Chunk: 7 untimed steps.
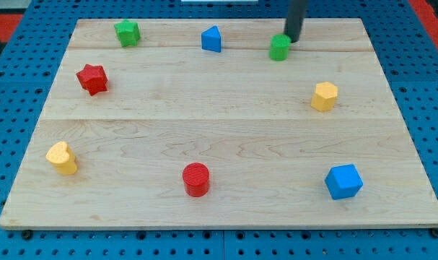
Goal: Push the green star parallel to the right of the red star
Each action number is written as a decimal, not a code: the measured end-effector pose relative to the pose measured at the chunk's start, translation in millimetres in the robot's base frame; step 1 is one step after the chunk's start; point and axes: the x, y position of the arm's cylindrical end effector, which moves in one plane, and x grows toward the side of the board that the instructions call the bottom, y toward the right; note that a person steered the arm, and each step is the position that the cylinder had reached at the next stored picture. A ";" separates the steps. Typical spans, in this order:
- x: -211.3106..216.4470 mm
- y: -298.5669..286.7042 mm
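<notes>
The green star (pixel 127 32) sits near the board's top left corner. The red star (pixel 92 79) lies below it and a little to the left, near the left edge. My tip (pixel 291 41) is far to the right of both stars, at the view's top right, touching or just beside the upper right of a green cylinder-like block (pixel 279 48). The rod runs up out of the view's top.
A blue triangular block (pixel 212 39) sits at the top middle. A yellow hexagonal block (pixel 324 96) is at the right. A yellow heart (pixel 62 157) is at the lower left, a red cylinder (pixel 196 179) at the bottom middle, a blue cube-like block (pixel 343 181) at the lower right. The wooden board (pixel 219 130) lies on a blue pegboard.
</notes>
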 end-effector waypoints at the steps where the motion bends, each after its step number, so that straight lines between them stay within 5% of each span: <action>1: 12.1 -65.1; 4: 31.0 -269.1; 6: -23.2 -378.6; 7: -69.7 -353.6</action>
